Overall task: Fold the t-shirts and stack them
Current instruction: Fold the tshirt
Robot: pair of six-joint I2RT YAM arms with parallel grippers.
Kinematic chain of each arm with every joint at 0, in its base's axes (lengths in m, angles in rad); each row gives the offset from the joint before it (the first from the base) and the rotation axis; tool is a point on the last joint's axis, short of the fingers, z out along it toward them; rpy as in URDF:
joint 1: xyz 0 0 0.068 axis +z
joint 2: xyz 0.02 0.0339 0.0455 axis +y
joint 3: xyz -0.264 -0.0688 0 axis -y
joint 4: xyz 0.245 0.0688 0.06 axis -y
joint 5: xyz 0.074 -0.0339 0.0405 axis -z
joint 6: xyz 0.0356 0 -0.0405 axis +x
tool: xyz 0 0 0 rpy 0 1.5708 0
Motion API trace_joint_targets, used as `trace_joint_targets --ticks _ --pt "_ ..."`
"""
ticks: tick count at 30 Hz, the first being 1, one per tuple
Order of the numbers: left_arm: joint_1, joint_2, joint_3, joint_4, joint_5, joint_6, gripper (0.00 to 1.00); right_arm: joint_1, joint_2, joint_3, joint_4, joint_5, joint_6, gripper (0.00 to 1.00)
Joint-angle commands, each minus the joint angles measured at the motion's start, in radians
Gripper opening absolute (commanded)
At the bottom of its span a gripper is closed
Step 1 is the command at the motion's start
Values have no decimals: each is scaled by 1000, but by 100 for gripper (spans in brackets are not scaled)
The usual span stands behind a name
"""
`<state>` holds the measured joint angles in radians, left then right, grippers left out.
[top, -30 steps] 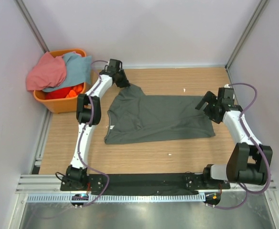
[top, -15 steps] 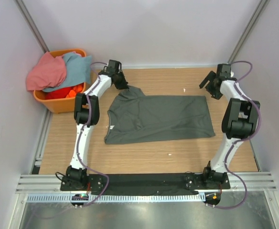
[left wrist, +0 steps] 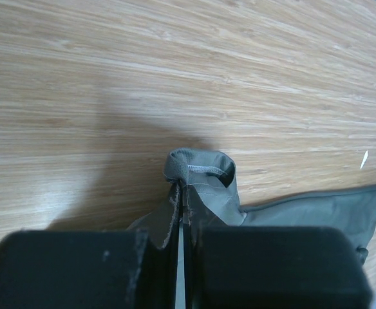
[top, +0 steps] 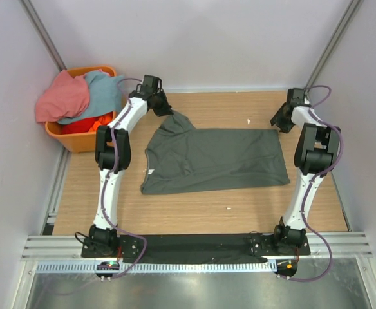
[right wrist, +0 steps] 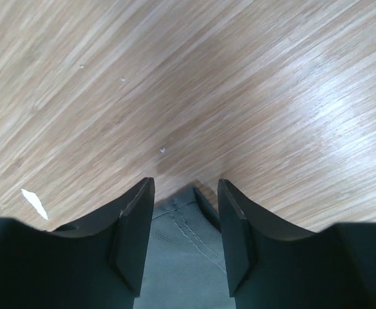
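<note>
Table [top: 207, 206]: grey shirt [top: 214, 161] lies spread flat across the middle, neck to L, hem to R, near side already folded in. Basket [top: 78, 143] at far-L corner holds pink shirt [top: 62, 96] + blue shirt [top: 105, 89], both bunched, neither laid out. L gripper [left wrist: 180, 193]: jaws together, clamped on grey shirt's far-L corner, cloth pinched up off the wood. R gripper [right wrist: 185, 193]: jaws apart, straddling far-R hem corner, no grip as far as I can see. Progress, my read: early. Grey shirt partly folded, nothing stacked. Next fold of the grey one is being set up, then 2 more shirts to go.
</note>
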<state>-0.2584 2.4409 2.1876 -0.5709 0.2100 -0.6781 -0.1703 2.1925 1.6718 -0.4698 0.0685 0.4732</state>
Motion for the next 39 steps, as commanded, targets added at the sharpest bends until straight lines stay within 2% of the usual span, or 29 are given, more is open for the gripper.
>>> trace_joint_targets --ticks 1,3,6,13,14,24,26,39 --pt "7 -63 4 -18 14 3 0 0 -33 -62 25 2 19 49" --pt "5 -62 0 -21 15 3 0 -1 -39 -84 48 -1 22 48" --pt "5 -66 -8 -24 8 6 0 0 -24 -92 54 -15 15 39" --pt "7 -82 -9 -38 -7 14 0 0 -34 -141 89 -55 15 3" --pt "7 -86 -8 -38 -8 14 0 0 -36 -144 86 -55 13 1" --pt "5 -160 -3 -101 -46 48 0 0 -128 -162 100 -56 18 2" --pt "5 -181 -11 -122 -66 66 0 -1 -158 -150 91 -101 16 2" --pt "5 -425 -293 -142 -106 109 0 -1 -338 -250 103 -159 41 2"
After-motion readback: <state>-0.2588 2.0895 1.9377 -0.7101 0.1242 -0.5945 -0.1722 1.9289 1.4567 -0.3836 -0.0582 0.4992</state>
